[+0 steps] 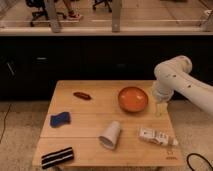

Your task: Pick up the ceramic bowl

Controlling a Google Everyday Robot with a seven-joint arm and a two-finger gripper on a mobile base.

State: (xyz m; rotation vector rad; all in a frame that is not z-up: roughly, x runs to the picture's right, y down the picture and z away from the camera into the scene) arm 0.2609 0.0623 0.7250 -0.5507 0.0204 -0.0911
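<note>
The ceramic bowl (pixel 133 98), round, shallow and glossy orange, sits upright on the right part of the wooden table (pixel 95 120). My gripper (pixel 161 109) hangs below the white arm (pixel 175 80), just to the right of the bowl near the table's right edge, apart from the bowl. The gripper holds nothing that I can see.
A white paper cup (pixel 110 134) lies on its side in front of the bowl. A clear plastic bottle lies at the front right. A blue sponge (pixel 59 119), a small red-brown item (pixel 81 95) and a black striped object (pixel 56 157) lie on the left.
</note>
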